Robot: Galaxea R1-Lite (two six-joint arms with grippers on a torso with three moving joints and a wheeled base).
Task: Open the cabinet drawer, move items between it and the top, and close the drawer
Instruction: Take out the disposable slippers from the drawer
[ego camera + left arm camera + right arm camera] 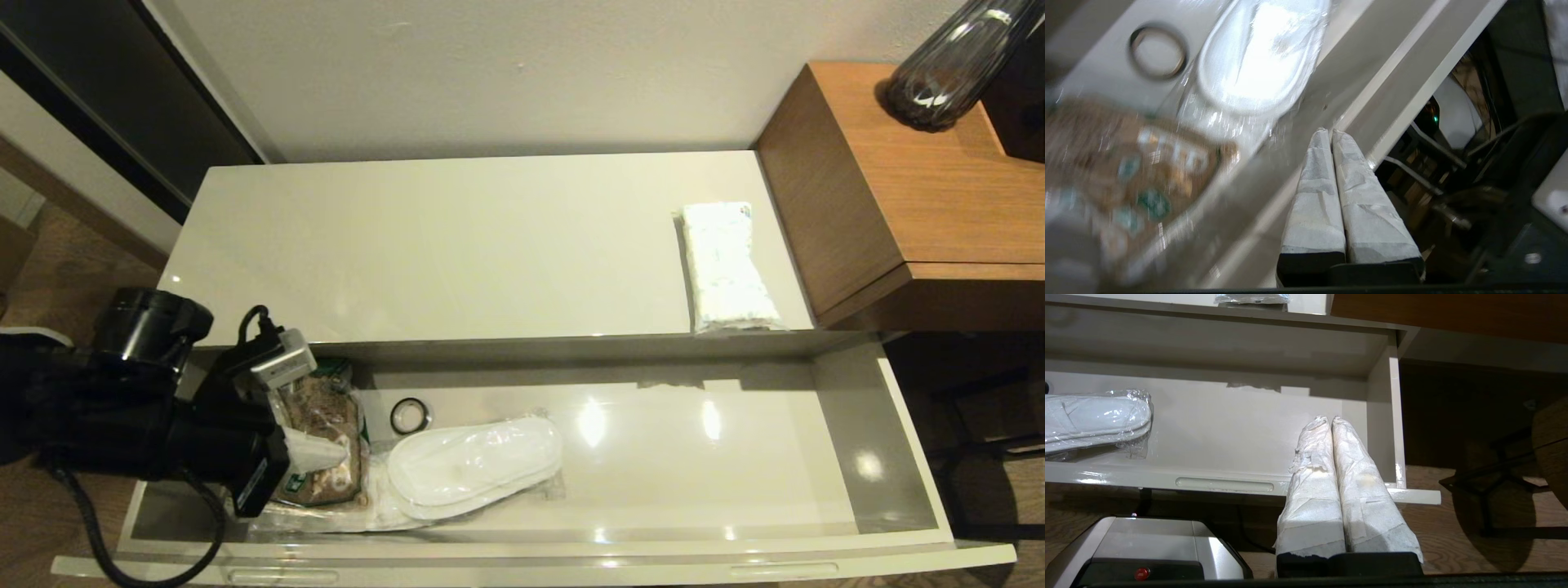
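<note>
The cabinet drawer (pixel 914 457) is pulled wide open below the cream top (pixel 457 245). Wrapped white slippers (pixel 473 465) (pixel 1261 53) (pixel 1094 420) lie in the drawer's left half. The white tissue pack (pixel 727 265) rests on the top near its right end. My left gripper (pixel 331 452) (pixel 1329 131) hovers over the drawer's left end, above the brown packet, shut and empty. My right gripper (pixel 1329 419) is shut and empty, held low in front of the drawer's right end; it is out of the head view.
A brown printed packet (pixel 326 441) (pixel 1131 163) and a small black ring (pixel 410 415) (pixel 1158 51) lie in the drawer's left part. A higher wooden cabinet (pixel 914 188) with a dark vase (pixel 951 69) stands at the right. The robot's base (pixel 1147 551) is below the drawer front.
</note>
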